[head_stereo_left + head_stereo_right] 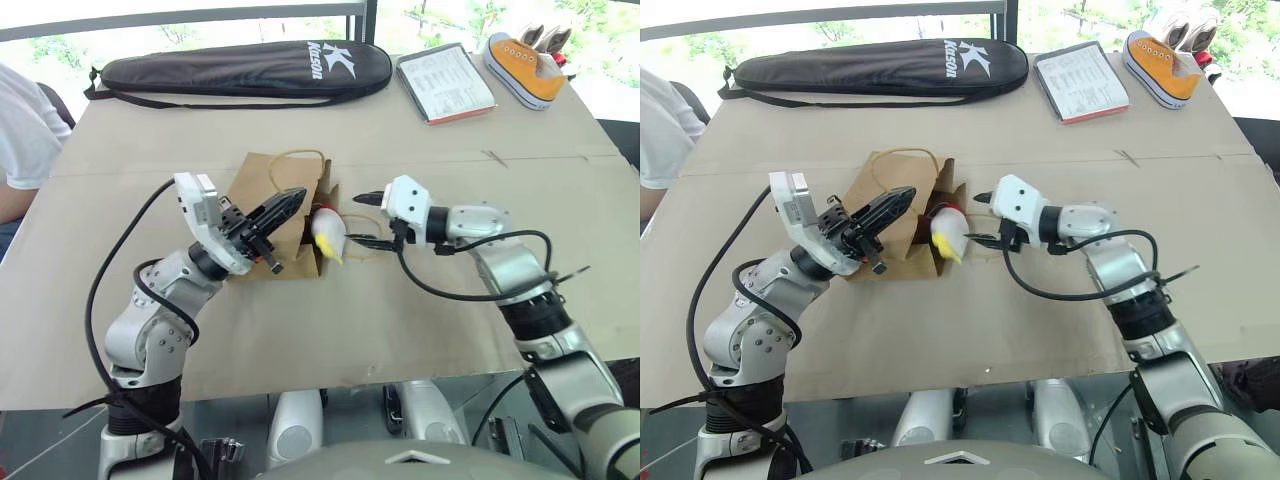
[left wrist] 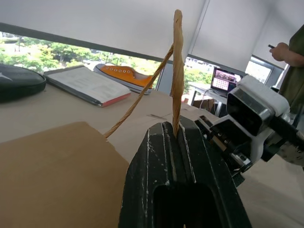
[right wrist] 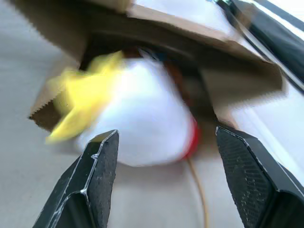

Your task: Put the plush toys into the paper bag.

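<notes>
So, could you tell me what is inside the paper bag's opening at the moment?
The white rocket plush sits in the mouth of the paper bag, its yellow tail sticking out. Something dark shows behind it; the bag's wall covers everything deeper.

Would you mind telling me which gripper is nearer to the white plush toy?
Right. The right gripper is open just in front of the white plush toy; the left gripper is across the paper bag, shut on its handle.

My arms are silver-grey metal with black joint bands, and loose black cables loop along both. Each wrist carries a white boxy housing. The left gripper [image 1: 283, 205] and right gripper [image 3: 164, 175] have black fingers, scuffed white along the edges.
</notes>
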